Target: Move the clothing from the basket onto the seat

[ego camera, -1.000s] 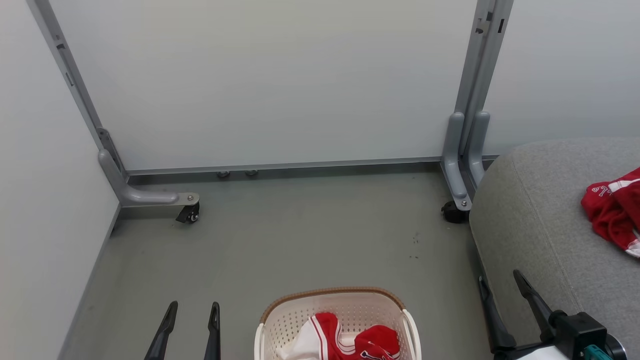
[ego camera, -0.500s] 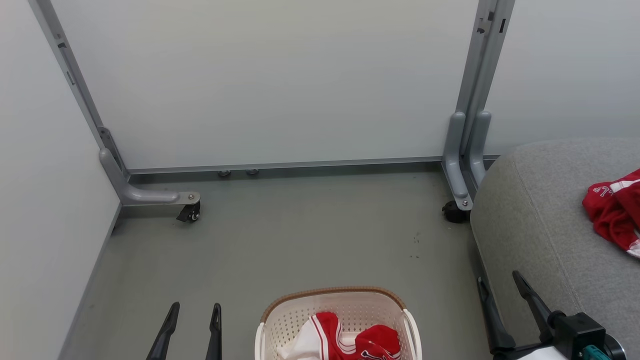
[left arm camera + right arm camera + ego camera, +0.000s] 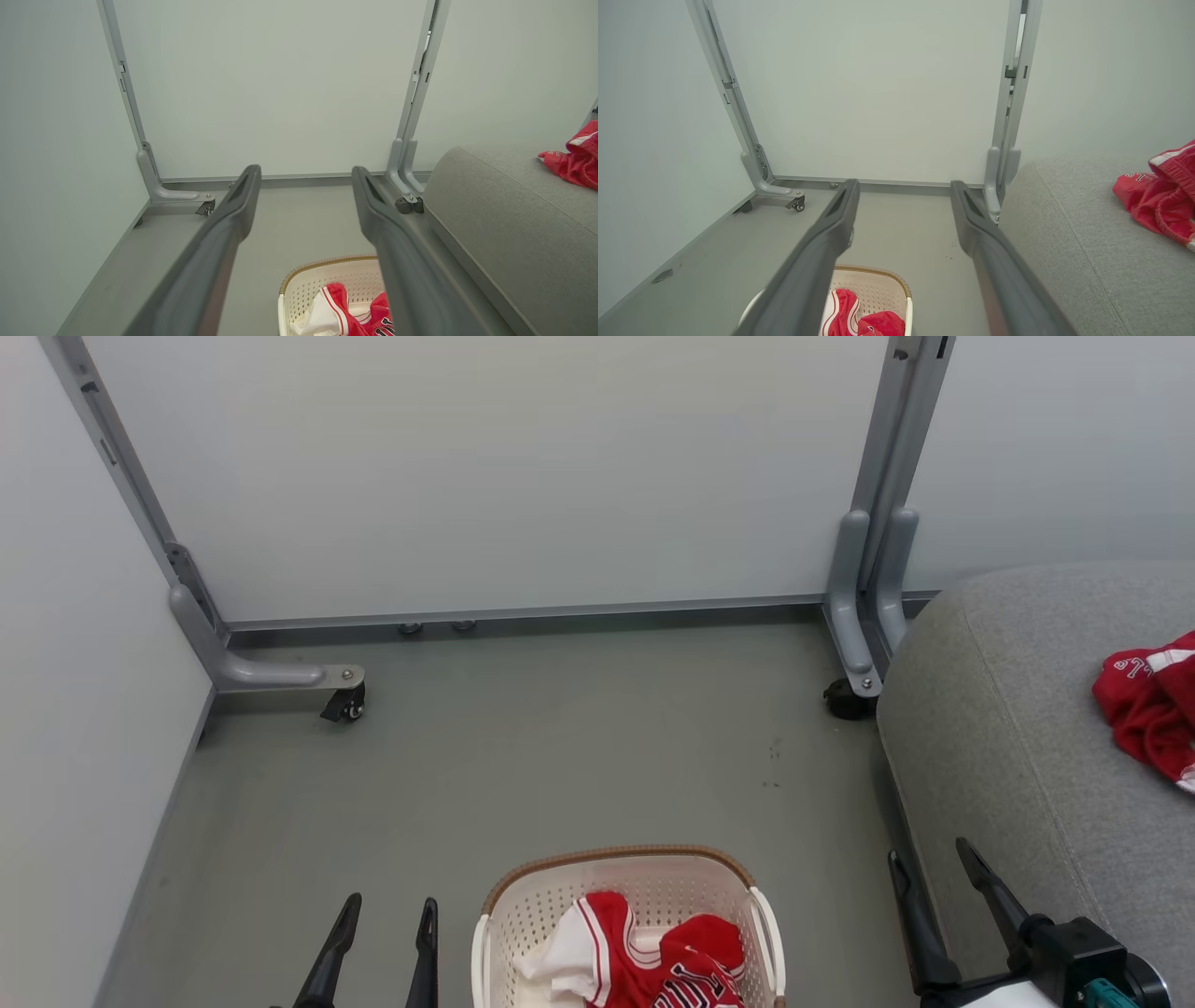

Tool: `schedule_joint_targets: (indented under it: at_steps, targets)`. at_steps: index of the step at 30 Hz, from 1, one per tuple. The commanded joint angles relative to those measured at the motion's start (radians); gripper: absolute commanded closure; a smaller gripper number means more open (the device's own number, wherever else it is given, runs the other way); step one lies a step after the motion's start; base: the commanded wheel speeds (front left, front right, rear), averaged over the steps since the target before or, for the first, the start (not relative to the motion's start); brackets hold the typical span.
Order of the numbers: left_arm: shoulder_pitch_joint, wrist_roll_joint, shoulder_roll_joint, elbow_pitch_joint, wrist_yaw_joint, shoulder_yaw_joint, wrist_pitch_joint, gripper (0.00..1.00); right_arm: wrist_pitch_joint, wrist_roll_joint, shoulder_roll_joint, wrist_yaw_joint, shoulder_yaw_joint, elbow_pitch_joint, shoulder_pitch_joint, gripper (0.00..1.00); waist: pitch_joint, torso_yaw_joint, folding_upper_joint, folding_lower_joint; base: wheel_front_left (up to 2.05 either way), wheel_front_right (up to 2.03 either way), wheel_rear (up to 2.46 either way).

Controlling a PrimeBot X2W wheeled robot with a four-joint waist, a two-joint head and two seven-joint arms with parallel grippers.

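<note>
Jaws apart and empty on both: left gripper beside the basket, right gripper by the seat edge. Head view has tipped down since a second ago; nothing itself moved, pick not begun. Clothing lies in the basket; another piece, cropped, is on the seat. Floor ahead open; seat flank close right.
</note>
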Motion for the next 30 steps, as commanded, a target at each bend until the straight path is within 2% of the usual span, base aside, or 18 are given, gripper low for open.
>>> schedule_joint_targets:
  at_steps: [1, 6, 14, 23, 30]
  targets:
    - [-0.022, -0.001, 0.000, 0.008, -0.007, -0.006, 0.001, 0.00, 0.000, -0.007, -0.005, -0.002, -0.004, -0.005, -0.006, 0.00, 0.032, -0.003, 0.0000, 0.0001, 0.00, 0.00, 0.00]
    - [-0.074, 0.019, 0.000, 0.033, -0.015, -0.033, 0.001, 0.00, 0.000, -0.021, -0.012, -0.002, -0.007, -0.017, -0.032, 0.00, 0.111, -0.005, 0.0000, 0.0001, 0.00, 0.00, 0.00]
    - [-0.296, 0.034, 0.043, 0.114, -0.025, -0.119, 0.001, 0.00, 0.000, -0.051, -0.016, -0.002, -0.022, -0.060, -0.171, 0.00, 0.371, -0.007, 0.0000, 0.0001, 0.00, 0.00, 0.00]
    - [-0.661, -0.007, 0.185, 0.278, -0.025, -0.411, 0.001, 0.00, 0.000, -0.096, -0.018, -0.002, -0.052, -0.095, -0.317, 0.00, 0.626, -0.002, 0.0000, 0.0001, 0.00, 0.00, 0.00]
    - [-0.920, -0.008, 0.225, 0.451, -0.025, -0.603, 0.001, 0.00, 0.000, -0.108, -0.019, -0.002, -0.073, -0.122, -0.421, 0.00, 0.794, -0.030, 0.0000, 0.0001, 0.00, 0.00, 0.00]
